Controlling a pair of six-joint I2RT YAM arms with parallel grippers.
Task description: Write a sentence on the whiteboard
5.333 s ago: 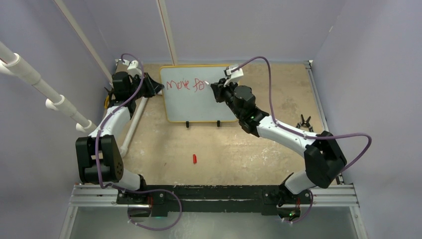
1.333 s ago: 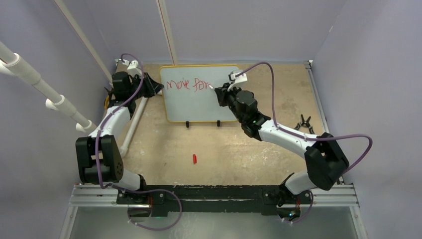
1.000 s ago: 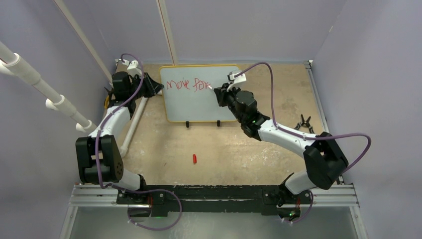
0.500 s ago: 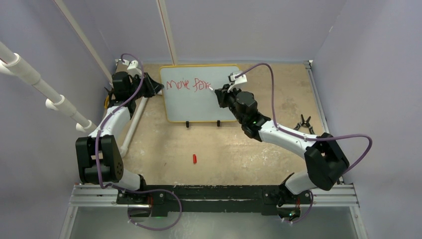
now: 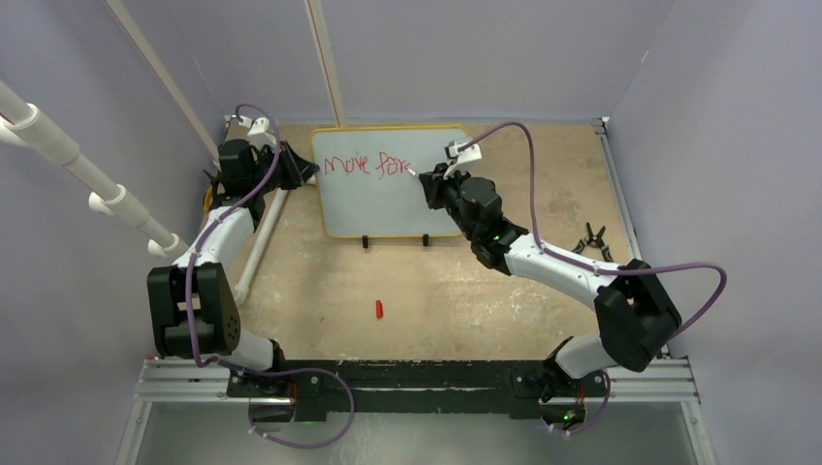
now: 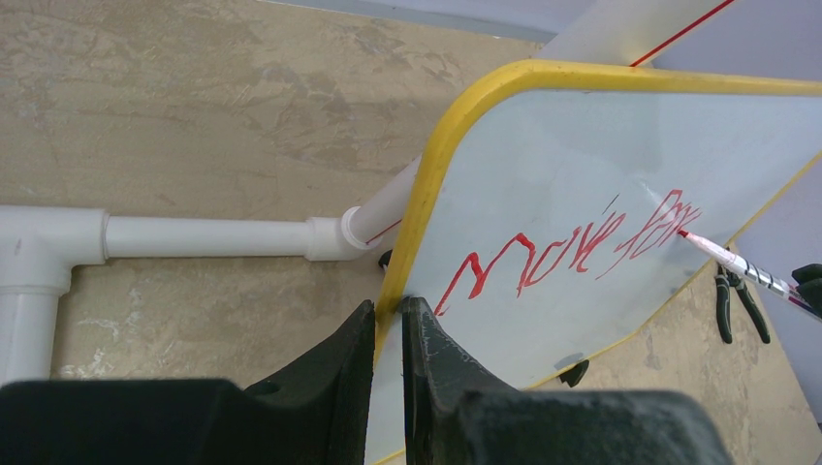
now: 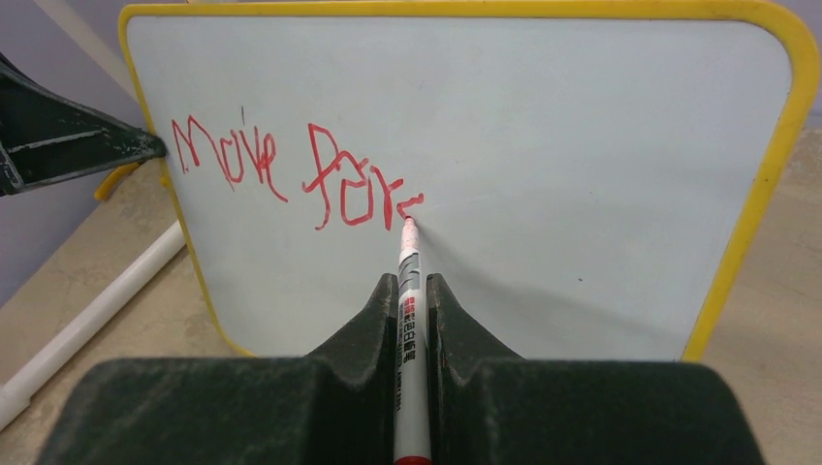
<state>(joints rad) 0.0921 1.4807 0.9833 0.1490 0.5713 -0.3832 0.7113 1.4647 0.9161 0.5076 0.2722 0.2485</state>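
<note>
The whiteboard (image 5: 388, 199) stands at the back of the bench (image 5: 465, 291) on its black feet. The left gripper (image 6: 389, 308) is pinched tight on its yellow side edge. The right gripper (image 7: 412, 283) is squeezed on a marker (image 7: 408, 260) — its tip touches the board right after the last letter. The sentence (image 7: 291, 170) reads only "Move for" in red, near the top. A small red piece (image 5: 380, 309) lies on the bench, well apart.
</note>
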